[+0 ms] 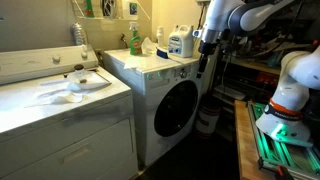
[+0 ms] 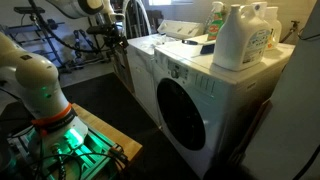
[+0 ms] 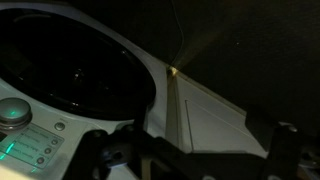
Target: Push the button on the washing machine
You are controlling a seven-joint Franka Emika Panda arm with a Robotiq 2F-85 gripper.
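**Open pincer beside the front-loader's control panel**

In the wrist view the pincer (image 3: 190,162) fills the lower edge. Its two dark fingers (image 3: 100,155) are spread well apart with nothing between them, so it is open and holds nothing. It touches no part of the machine.

Just past the fingers lies the white front of the washing machine (image 3: 205,125), seen at a slant. A round control dial (image 3: 12,112) sits at the left edge of this view. Below the dial is a small panel of buttons (image 3: 30,148) with a faint green glow. Which button is which cannot be told. Beyond them the large porthole door (image 3: 70,60) of dark glass curves across the upper left.

In an exterior view the arm (image 1: 228,18) comes down from above, next to the far corner of the washer's top. The robot's white base (image 1: 290,85) stands apart on the right, over a green light. On the washer's flat top, a white detergent jug (image 1: 180,42) stands near that far corner. A green bottle (image 1: 134,40) stands at the back edge.

A wider white machine (image 1: 60,100) with a raised back panel stands close against the washer's other side.
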